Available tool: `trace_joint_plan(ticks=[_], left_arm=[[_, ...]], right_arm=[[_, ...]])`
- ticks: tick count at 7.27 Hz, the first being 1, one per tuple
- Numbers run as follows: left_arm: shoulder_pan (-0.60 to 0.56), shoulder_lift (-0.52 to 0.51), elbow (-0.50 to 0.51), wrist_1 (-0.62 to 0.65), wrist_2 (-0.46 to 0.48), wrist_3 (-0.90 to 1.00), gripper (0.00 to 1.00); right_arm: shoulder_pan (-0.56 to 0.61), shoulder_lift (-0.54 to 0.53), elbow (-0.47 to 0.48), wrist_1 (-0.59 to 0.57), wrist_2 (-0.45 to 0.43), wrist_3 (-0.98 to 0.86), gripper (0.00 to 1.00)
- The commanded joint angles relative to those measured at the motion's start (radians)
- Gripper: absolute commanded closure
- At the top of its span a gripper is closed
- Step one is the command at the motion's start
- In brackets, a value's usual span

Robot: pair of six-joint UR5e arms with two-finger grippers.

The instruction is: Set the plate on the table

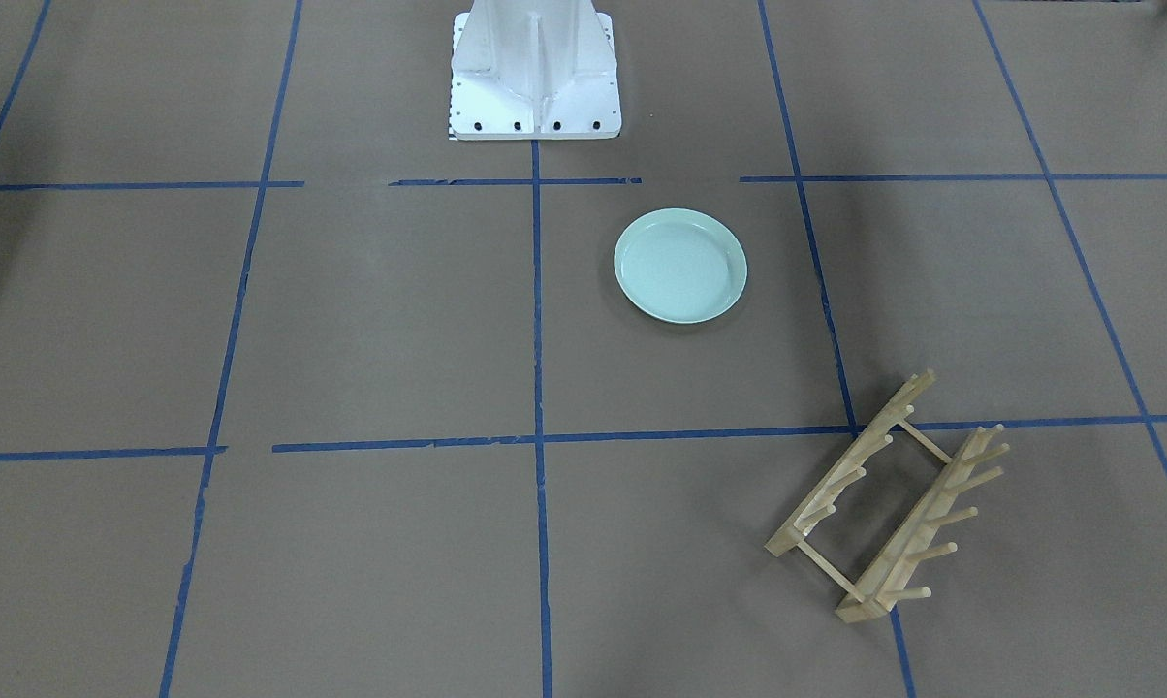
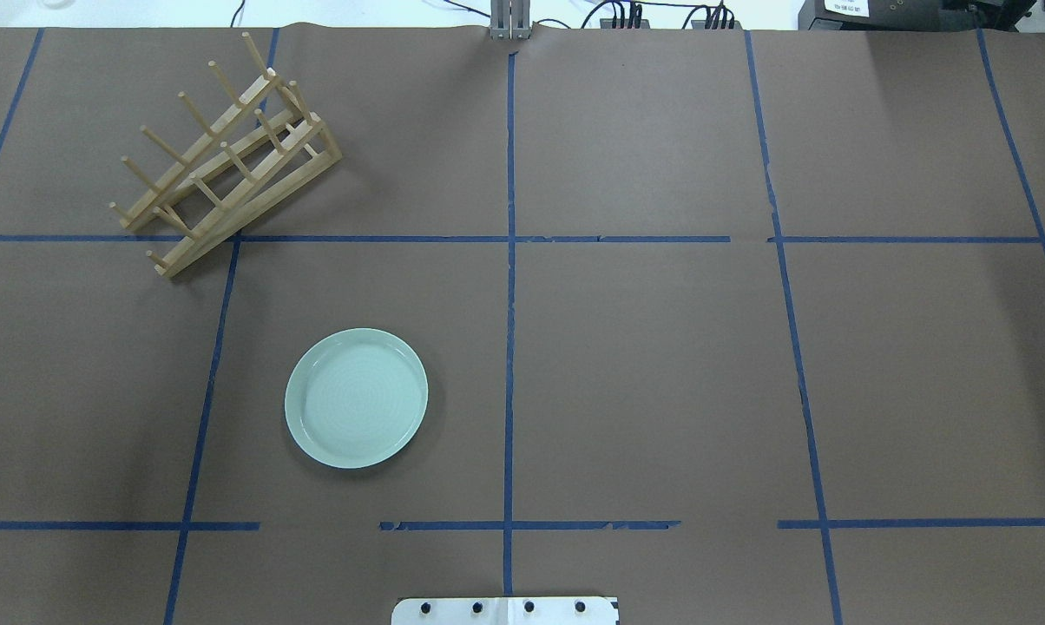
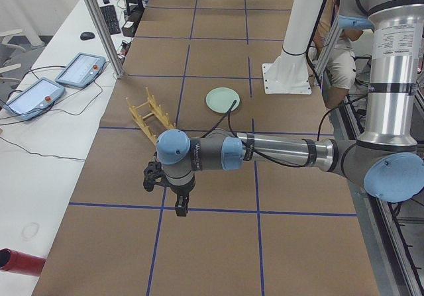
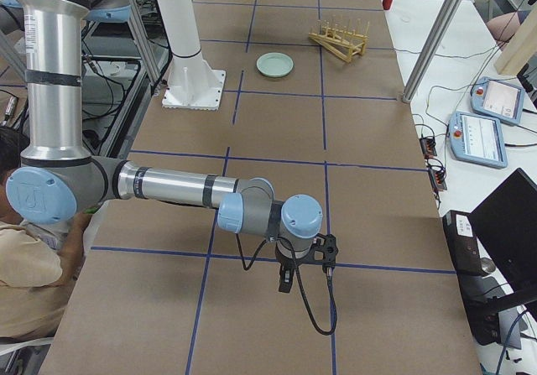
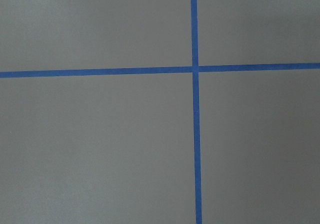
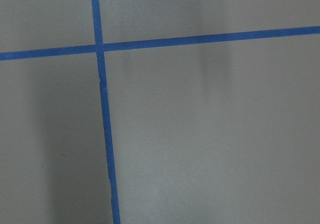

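The pale mint-green plate [image 1: 680, 265] lies flat and upright on the brown table [image 1: 370, 320], apart from the rack. It also shows in the overhead view [image 2: 356, 398] and small in both side views [image 3: 222, 98] [image 4: 274, 65]. No gripper touches it. My left gripper [image 3: 180, 206] hangs over the table far from the plate, seen only in the exterior left view; I cannot tell whether it is open or shut. My right gripper [image 4: 285, 281] hangs over the opposite end, seen only in the exterior right view; I cannot tell its state either. Both wrist views show only paper and blue tape.
A light wooden peg rack [image 1: 889, 499] stands upright on the table beyond the plate, also in the overhead view [image 2: 223, 156]. The white robot base [image 1: 535, 78] stands at the near edge. Tablets [image 3: 79, 69] lie on a side bench.
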Motion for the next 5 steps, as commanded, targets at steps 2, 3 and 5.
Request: trace_joint_plan(ticks=[2, 3, 5], left_arm=[[0.001, -0.006, -0.002, 0.007, 0.000, -0.002, 0.00], [0.001, -0.006, -0.004, 0.006, -0.002, -0.002, 0.00], [0.001, -0.011, 0.027, -0.004, -0.044, -0.002, 0.00]], right_arm=[[0.000, 0.000, 0.001, 0.000, 0.000, 0.000, 0.00], [0.000, 0.000, 0.000, 0.000, 0.000, 0.000, 0.00], [0.000, 0.000, 0.000, 0.000, 0.000, 0.000, 0.00]])
